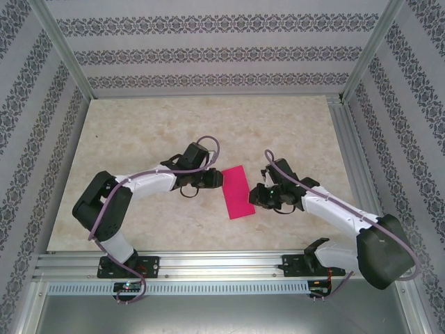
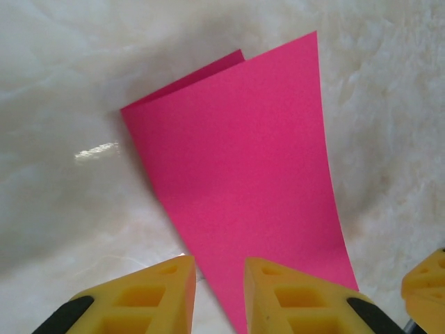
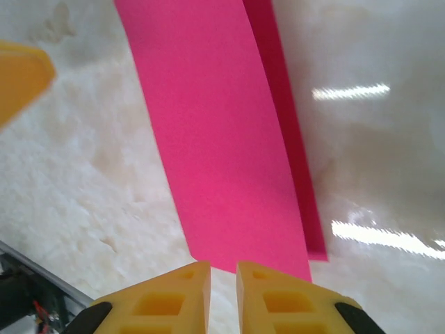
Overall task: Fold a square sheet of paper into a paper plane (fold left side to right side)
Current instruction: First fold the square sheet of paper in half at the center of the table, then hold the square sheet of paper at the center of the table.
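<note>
We see the thin magenta-pink sheet of paper (image 1: 236, 192) lying mid-table between our arms, already doubled into a narrow rectangle, its upper layer sprung slightly off the lower. Our left gripper (image 2: 219, 296) and right gripper (image 3: 222, 296) both show narrow gaps, holding nothing. We judge the nose and wing folds remain.

We see a bright magenta-pink sheet of paper (image 1: 237, 192) on a cream, marbled table (image 1: 139, 132). Our arms are white with black joints, and both the left gripper (image 2: 219, 296) and right gripper (image 3: 222, 296) have yellow fingers. The walls (image 1: 208, 49) carry grey floral stripes on white.
</note>
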You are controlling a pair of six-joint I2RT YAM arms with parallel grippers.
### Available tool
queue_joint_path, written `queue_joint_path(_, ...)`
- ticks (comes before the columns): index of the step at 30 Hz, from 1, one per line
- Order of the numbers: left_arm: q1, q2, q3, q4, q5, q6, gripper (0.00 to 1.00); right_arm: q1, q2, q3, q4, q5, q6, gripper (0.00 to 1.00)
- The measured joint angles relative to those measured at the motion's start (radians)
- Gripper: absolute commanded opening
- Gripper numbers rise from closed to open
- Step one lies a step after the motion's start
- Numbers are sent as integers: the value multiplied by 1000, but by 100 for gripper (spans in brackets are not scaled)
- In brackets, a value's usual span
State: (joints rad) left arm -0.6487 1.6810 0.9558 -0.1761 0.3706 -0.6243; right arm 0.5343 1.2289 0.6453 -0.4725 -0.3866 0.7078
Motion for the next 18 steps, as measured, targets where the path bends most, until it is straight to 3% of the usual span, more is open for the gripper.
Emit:
queue_joint_path(8,-8,85,12,83,33,-52,26,3,220,80,78,-10,-4,18)
queue_joint_path(18,-16,182,90,90,33,-62,25,3,340,86,84,16,-26,18)
